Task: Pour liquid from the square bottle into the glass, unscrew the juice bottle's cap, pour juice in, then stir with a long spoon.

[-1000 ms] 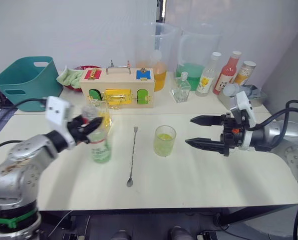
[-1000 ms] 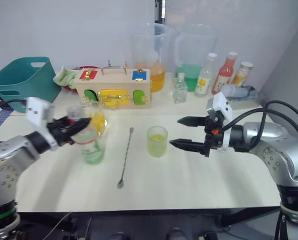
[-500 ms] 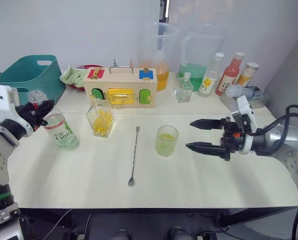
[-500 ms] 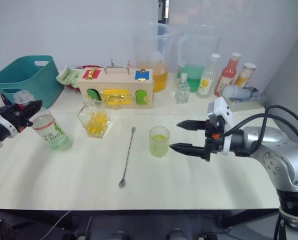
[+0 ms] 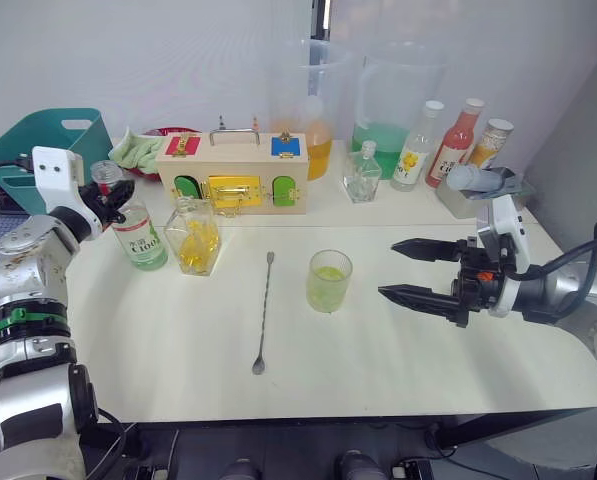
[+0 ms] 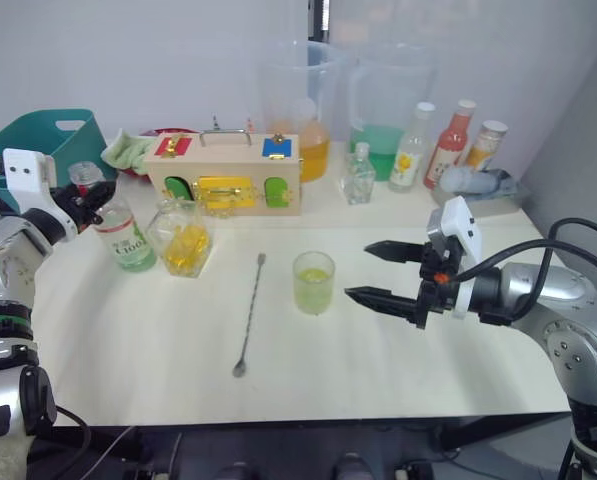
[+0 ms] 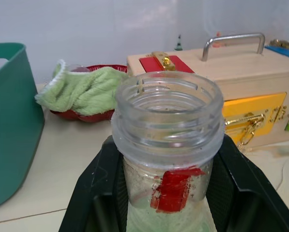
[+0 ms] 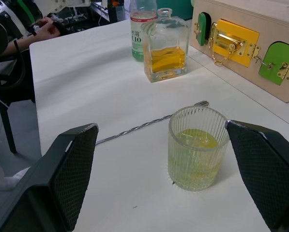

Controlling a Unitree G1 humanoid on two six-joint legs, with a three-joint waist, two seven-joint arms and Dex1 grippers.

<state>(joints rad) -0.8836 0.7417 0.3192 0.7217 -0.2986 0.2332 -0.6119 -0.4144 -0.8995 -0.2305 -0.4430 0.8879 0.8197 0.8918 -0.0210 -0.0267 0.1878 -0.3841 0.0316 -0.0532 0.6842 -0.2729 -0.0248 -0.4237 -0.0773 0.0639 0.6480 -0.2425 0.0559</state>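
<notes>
Left gripper [image 5: 106,198] clamps the capless juice bottle [image 5: 138,235] beside the square bottle [image 5: 193,235]; right gripper [image 5: 403,270] gapes near the glass [image 5: 328,281], long spoon [image 5: 264,312] between.

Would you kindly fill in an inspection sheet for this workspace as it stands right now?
Surface: pale table, no spills seen.
Job's things: glass upright, holding some yellow-green liquid; square bottle upright; long spoon lying flat between them; juice bottle uncapped.
Clutter: wooden latch box, teal basket, green cloth, two jugs, spare bottles along the back.
End effectors: left end effector shut on the juice bottle's neck; right end effector open, beside the glass.
Cables: black cable along the right arm.
Surroundings: a person's hand beyond the table.
</notes>
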